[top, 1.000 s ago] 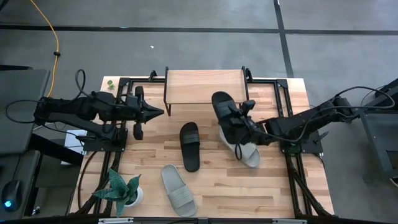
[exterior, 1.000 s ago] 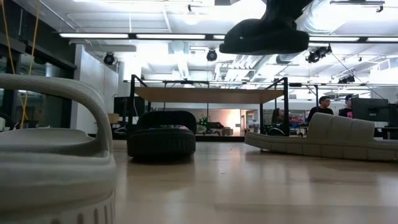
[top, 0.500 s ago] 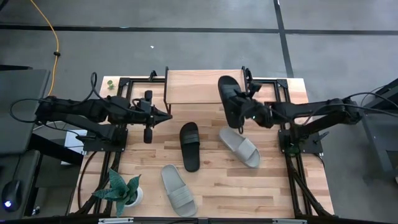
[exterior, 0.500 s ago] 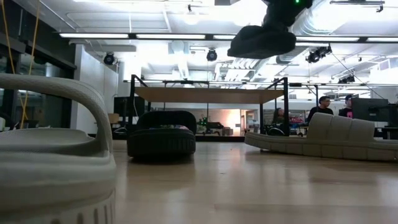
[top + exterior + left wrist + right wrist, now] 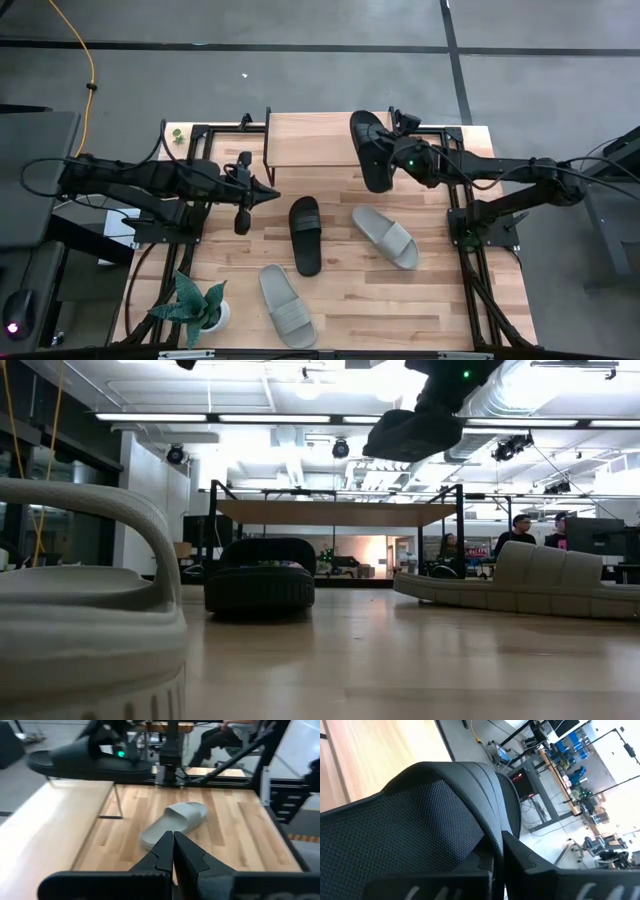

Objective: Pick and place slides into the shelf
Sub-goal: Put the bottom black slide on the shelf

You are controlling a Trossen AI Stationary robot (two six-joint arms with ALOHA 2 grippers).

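My right gripper [image 5: 393, 158] is shut on a black slide [image 5: 369, 150], carried in the air over the right end of the shelf [image 5: 320, 138]; the low view shows this slide [image 5: 415, 436] above the shelf's plank [image 5: 330, 512]. The other black slide [image 5: 306, 235] lies sole-down mid-table. One grey slide [image 5: 386, 236] lies to its right, another [image 5: 287, 305] near the table's near edge. My left gripper [image 5: 272, 192] hovers shut, left of the black slide on the table, touching nothing. My right gripper pinches the black slide's strap [image 5: 485, 827] between its two fingers, at the strap's edge, one finger [image 5: 520, 855] on the outside. It comes roughly level from the table's right side. The slide is lifted clear, sole down and about level.
A potted plant [image 5: 200, 305] stands at the table's near left corner. Black metal frames run along both sides of the table [image 5: 440, 300]. People sit in the room beyond [image 5: 520, 532]. Bare wood shows between the shelf and the slides.
My right gripper has carried the black slide from above the right grey slide toward the table's far edge, until it hangs over the shelf's right end, turning it slightly. My left gripper has drifted toward the table's right, staying shut.
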